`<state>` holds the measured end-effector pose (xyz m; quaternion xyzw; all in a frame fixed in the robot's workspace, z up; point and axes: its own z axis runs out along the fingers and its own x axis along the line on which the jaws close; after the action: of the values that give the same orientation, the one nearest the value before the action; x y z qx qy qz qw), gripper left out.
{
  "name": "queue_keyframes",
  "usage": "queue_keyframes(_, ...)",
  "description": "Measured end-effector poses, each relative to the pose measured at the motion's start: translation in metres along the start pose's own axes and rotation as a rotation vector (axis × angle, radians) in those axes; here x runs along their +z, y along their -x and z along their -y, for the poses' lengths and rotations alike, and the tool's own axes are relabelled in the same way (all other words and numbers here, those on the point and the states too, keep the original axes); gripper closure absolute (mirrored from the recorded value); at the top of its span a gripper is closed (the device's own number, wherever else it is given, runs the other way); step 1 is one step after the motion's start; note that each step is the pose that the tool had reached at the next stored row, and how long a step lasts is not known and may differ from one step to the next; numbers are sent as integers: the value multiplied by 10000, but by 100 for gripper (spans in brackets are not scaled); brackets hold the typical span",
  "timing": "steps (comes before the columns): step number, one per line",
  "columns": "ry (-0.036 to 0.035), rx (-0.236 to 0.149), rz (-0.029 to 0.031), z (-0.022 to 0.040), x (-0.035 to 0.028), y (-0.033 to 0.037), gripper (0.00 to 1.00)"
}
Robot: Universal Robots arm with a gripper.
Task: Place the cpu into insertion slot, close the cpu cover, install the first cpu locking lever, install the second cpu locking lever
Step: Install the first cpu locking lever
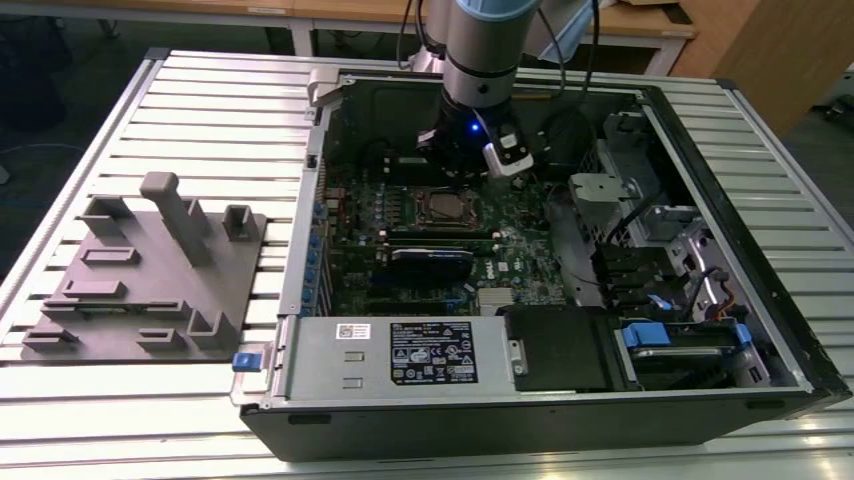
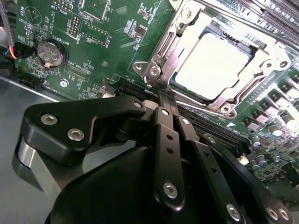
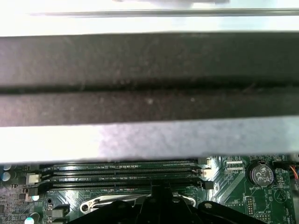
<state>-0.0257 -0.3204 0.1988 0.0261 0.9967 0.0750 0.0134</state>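
One arm (image 1: 483, 50) reaches down into an open computer case (image 1: 534, 425), which covers the middle of the slatted desk (image 1: 200, 110) and stops short of the desk edge on the exterior view's right. A grey fixture block (image 1: 147, 290) sits near the desk edge on the exterior view's left, close beside the case.

Location of the cpu (image 2: 212, 65): we see it seated in the insertion slot (image 2: 153, 71) on the green motherboard (image 1: 521, 235), in the half of the case nearer the desk's far edge in the exterior view. Its pale metal top shows through the window of the cpu cover (image 2: 180, 46). The cover lies flat around the chip, not raised.

Claw (image 2: 162, 95): narrow. In the second wrist view the two black fingers (image 2: 164, 135) are drawn together with almost no gap. Their tips sit right at one corner of the slot's silvery rim. Nothing is pinched between them. We cannot tell whether either locking lever is latched.

Other notes: a coin battery (image 2: 50, 53) sits on the board, away from the slot. In the first wrist view, the long black memory slots (image 3: 121, 175) run just beside the slot. A black card (image 1: 430, 262) lies on the board on the slot's near side.
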Motion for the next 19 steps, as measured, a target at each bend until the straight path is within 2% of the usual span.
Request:
queue_keyframes(11, -82, -1, 5, 1, 14, 5, 89)
queue_keyframes(19, -87, -2, 5, -1, -1, 5, 89)
